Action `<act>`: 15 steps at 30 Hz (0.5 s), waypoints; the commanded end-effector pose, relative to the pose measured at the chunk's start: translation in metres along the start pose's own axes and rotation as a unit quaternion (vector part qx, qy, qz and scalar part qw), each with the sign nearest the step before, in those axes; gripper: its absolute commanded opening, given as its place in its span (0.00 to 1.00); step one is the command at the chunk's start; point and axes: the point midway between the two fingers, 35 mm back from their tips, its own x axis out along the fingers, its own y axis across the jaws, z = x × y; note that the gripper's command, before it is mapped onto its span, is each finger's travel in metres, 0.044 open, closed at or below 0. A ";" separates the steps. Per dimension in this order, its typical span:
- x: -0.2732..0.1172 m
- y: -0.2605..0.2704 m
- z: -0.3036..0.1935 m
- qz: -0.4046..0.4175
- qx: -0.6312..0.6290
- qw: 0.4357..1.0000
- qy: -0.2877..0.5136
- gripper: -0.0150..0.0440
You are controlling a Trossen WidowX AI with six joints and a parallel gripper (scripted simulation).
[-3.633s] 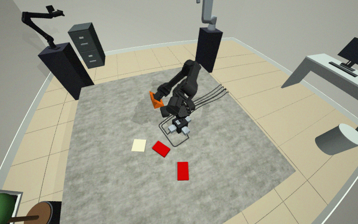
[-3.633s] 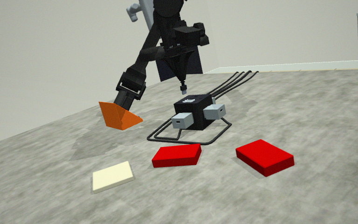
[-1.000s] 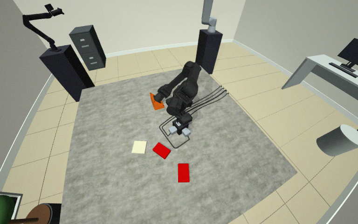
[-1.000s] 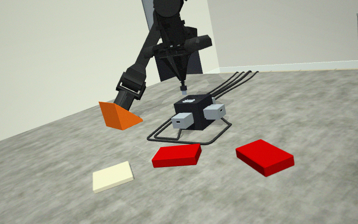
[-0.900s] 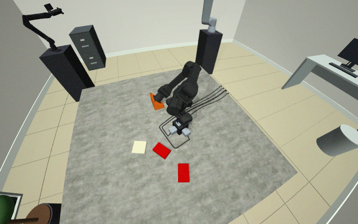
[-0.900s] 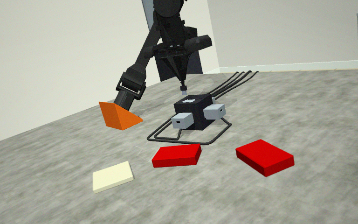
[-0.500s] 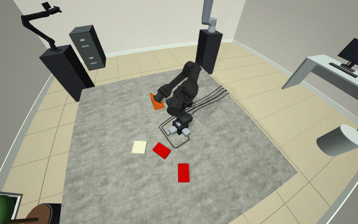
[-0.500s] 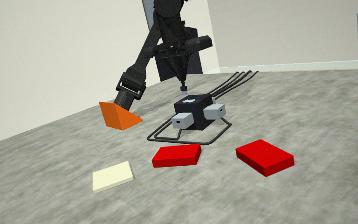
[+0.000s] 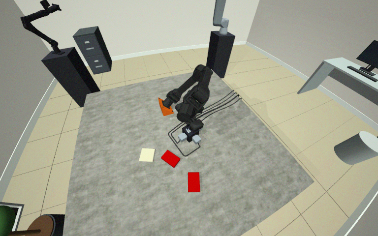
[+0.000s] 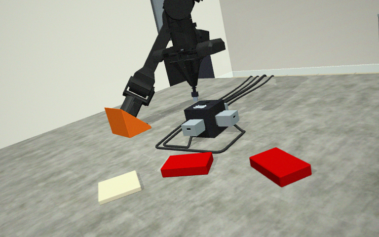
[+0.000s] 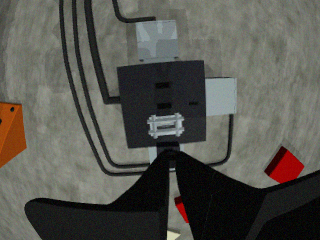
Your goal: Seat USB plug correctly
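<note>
My gripper is shut on the USB plug, a small dark body with a pale metal tip pointing down. The plug is out of the socket and hangs above the black power cube, near one edge of its top in the wrist view. A pale raised outline sits on the cube's top beside the plug, with dark slots beyond it. The fingertips are hidden in the top view. Which way round the plug is turned cannot be told.
Pale blocks stick out of the cube's sides. Black cables loop around it. Two red blocks and a cream block lie in front. An orange wedge stands by a black arm.
</note>
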 end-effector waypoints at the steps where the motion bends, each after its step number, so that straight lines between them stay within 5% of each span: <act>1: 0.000 -0.001 0.001 -0.002 -0.004 1.000 -0.001 0.25; 15: 0.002 -0.001 0.002 -0.002 -0.008 1.000 -0.001 0.25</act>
